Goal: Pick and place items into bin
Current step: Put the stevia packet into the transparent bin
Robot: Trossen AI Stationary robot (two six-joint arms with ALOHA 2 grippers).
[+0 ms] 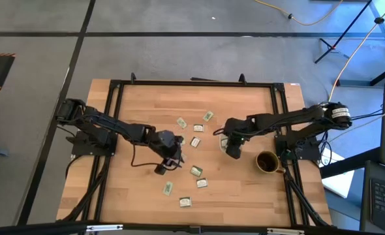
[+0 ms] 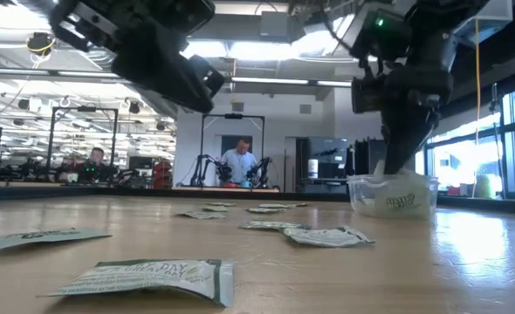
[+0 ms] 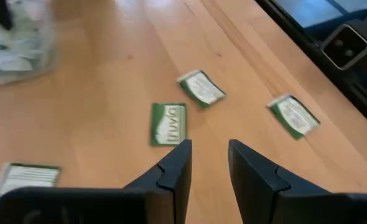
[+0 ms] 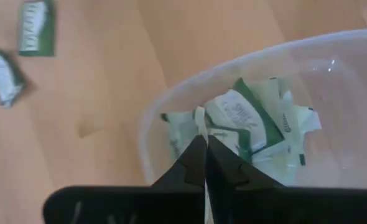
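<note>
I have the right gripper (image 4: 203,144) hanging directly over the small clear plastic bin with rounded corners (image 4: 171,99), its jaws pressed together on the top edge of one pale green and white flat packet (image 4: 200,119) above the heap of packets already inside. My left gripper (image 3: 208,163) hovers over the wooden counter (image 1: 140,104) well away from the bin, jaws a narrow gap apart and holding nothing, with a green packet (image 3: 168,123) lying just ahead of them. More packets lie scattered on the counter between the left gripper and the bin, and a mustard-yellow mug (image 1: 267,161) stands just beside the bin, on its far side from the left gripper.
</note>
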